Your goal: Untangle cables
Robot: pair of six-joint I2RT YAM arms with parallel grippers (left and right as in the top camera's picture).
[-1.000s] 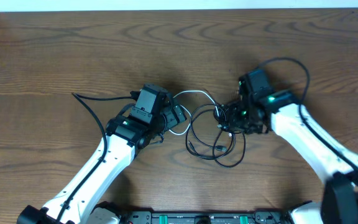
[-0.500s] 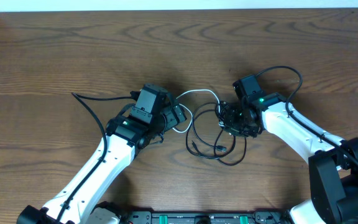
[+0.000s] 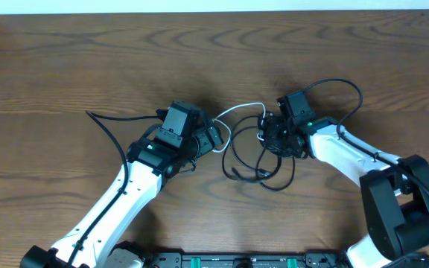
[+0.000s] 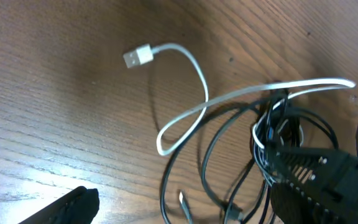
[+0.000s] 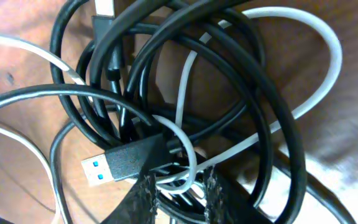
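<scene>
The cables (image 3: pixel 263 158) lie in 1 loose tangle on the table (image 3: pixel 65 59), at the centre of the overhead frame, between both grippers. They look light, soft and springy, so a free end is the best hold, such as the white plug (image 4: pixel 138 58) at upper left. The right gripper (image 5: pixel 178 190) leans in low from the right, its jaws nearly together and pinching strands of the knot. The left gripper (image 3: pixel 215 139) waits beside the tangle, jaws spread wide and empty.
</scene>
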